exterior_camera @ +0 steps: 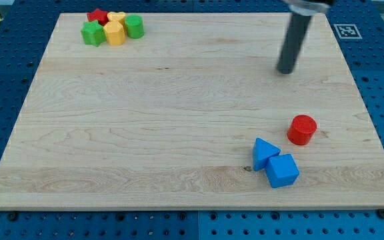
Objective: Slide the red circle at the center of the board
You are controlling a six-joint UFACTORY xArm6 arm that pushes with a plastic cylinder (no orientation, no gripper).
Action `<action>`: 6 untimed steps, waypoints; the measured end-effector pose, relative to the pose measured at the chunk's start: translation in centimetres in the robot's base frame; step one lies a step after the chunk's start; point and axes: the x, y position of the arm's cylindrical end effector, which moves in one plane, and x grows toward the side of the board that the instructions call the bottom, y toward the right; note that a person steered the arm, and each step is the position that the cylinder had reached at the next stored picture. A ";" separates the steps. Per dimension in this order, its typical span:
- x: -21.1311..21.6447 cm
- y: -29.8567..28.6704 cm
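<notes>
Red circle [302, 129] sits toward the view's right and lower half of the counter [179, 100], well off centre, so it has to travel toward the view's left and slightly up. Just below and left of it lie a blue triangle [265, 153] and a blue cube [283, 170], the two touching each other but apart from the red circle; they are close enough to get clipped if the push line dips. A cluster sits at the view's top left: red block [97, 16], yellow heart-like block [117, 17], green block [133, 27], yellow block [114, 33] and green block [93, 33], packed together, out of the likely path. The rod comes down from the view's top right, nearly upright with a slight lean. My tip [286, 70] rests above the red circle in the view, apart from it, touching nothing. End effector is a plain rod: no jaws to open or close. Judgement: tip needs to get round to the circle's right side before pushing.
</notes>
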 end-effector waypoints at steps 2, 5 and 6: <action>11.1 8.2; 15.1 -4.1; 11.6 -12.6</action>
